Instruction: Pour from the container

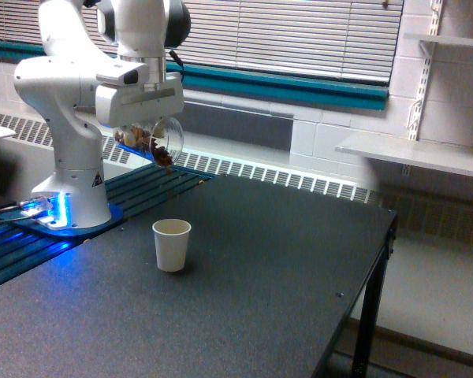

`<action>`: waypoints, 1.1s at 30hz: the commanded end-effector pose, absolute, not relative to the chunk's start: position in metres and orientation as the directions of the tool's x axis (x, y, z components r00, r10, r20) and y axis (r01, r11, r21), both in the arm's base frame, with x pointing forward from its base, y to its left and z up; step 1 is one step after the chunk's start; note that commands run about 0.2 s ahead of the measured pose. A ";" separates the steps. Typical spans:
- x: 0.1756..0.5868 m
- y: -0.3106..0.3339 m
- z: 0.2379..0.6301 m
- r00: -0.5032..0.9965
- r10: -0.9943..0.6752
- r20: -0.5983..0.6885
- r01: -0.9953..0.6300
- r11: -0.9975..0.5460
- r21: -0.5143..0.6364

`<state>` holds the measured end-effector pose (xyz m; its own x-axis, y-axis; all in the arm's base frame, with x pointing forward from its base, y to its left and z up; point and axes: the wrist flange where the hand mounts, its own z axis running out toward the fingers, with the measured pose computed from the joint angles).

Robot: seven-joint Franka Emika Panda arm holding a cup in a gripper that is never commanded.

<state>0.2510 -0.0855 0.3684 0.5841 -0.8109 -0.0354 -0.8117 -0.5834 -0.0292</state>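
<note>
The container [151, 140], a clear round cup with brown and tan bits inside, hangs tipped on its side, mouth towards the exterior view's right and slightly down. My gripper [139, 126] is shut on it from above, under the white arm. Brown bits sit at the container's lower lip, and a few specks show in the air just below it. A white paper cup [172, 245] stands upright on the dark table [284, 268], well below the container's mouth.
The arm's white base [71, 197] with a blue glow stands at the exterior view's left on a slatted dark surface. The table's edge runs down the exterior view's right. A wall shelf [414, 153] and window blinds lie behind.
</note>
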 end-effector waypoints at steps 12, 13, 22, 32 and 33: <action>0.245 -0.089 0.345 0.625 -0.777 -0.073 -0.780 -0.626 -0.003; 0.245 -0.089 0.345 0.625 -0.777 -0.074 -0.779 -0.627 -0.002; 0.245 -0.092 0.342 0.631 -0.772 -0.071 -0.774 -0.633 0.004; 0.245 -0.096 0.342 0.638 -0.768 -0.058 -0.769 -0.639 0.003; 0.245 -0.096 0.342 0.637 -0.769 -0.057 -0.770 -0.638 0.002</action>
<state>0.2530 -0.0918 0.3532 0.6261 -0.7785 -0.0449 -0.7793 -0.6266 -0.0021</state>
